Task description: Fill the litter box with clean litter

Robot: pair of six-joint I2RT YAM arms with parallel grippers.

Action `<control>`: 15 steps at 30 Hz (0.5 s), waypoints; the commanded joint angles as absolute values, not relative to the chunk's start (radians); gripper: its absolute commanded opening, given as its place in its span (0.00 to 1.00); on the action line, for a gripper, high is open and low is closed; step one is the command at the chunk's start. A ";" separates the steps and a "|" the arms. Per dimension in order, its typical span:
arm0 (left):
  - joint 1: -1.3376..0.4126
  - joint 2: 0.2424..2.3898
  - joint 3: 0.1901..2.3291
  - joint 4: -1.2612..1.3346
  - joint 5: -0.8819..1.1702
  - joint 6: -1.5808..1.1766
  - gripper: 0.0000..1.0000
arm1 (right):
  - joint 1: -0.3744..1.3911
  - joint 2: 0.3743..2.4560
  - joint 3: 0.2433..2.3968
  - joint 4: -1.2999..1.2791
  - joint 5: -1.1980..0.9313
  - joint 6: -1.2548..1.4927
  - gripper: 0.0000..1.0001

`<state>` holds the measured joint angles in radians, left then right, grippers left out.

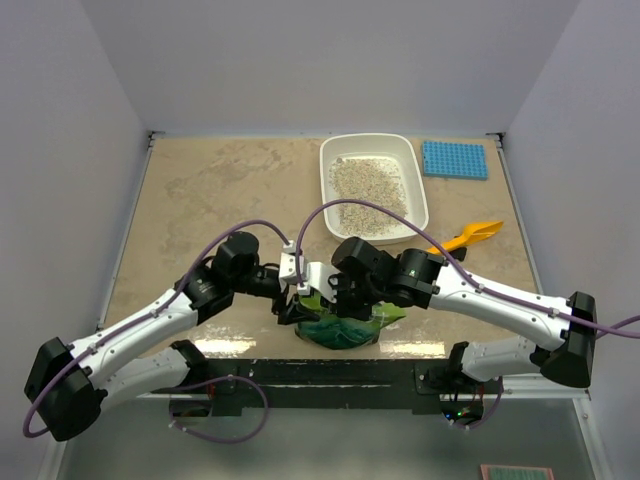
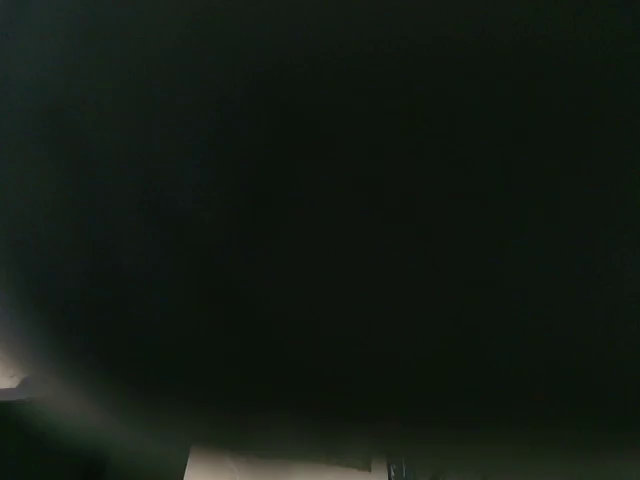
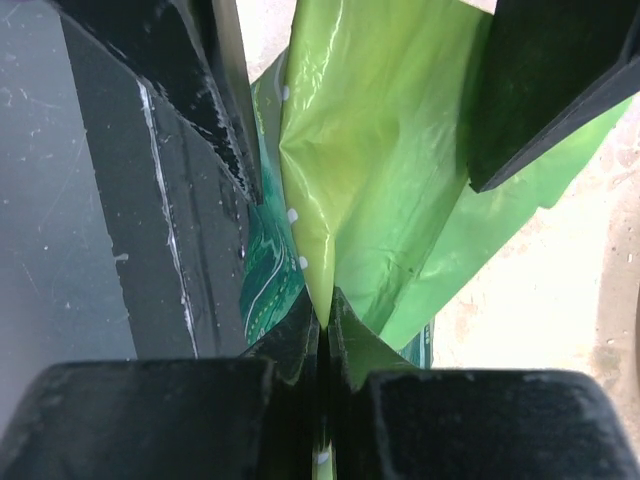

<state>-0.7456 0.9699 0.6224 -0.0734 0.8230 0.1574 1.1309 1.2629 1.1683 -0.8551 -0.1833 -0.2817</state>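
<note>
From above, the white plastic rounded-rectangle litter box (image 1: 324,190) sits at the far side of the beige marbled surface (image 1: 220,190). The fine beige-grey speckled clean litter (image 1: 368,190) is spread across its floor. A small flat blue studded mat (image 1: 455,159) lies just right of the litter box's far end. An orange-yellow plastic scoop (image 1: 470,236) lies off its near right corner. Well to the near side of the litter box, a crinkly green bag (image 1: 345,322) sits with the left fingers (image 1: 294,300) and right fingers (image 1: 340,296) both at its top. From here I cannot tell how either pair stands.

The left wrist view is almost wholly dark and tells nothing of the left fingers.

In the right wrist view the right fingers (image 3: 325,340) are pressed together, pinching a fold of the green bag (image 3: 380,150).
</note>
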 commanded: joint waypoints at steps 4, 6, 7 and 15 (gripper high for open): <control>-0.762 1.015 0.601 -0.017 0.815 0.166 0.58 | 1.127 1.174 1.203 -0.775 -0.235 -0.288 0.00; -0.764 1.032 0.610 -0.015 0.789 0.178 0.37 | 1.127 1.167 1.203 -0.776 -0.230 -0.288 0.00; -0.764 1.034 0.614 -0.017 0.785 0.179 0.32 | 1.127 1.166 1.203 -0.776 -0.229 -0.290 0.00; -0.764 1.022 0.624 -0.084 0.697 0.221 0.00 | 1.126 1.154 1.213 -0.785 -0.158 -0.276 0.22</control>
<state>-0.7670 1.0153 0.6178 -0.0036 0.8291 0.1547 1.1206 1.2407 1.1606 -0.8726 -0.1577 -0.2859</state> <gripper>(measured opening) 0.047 0.101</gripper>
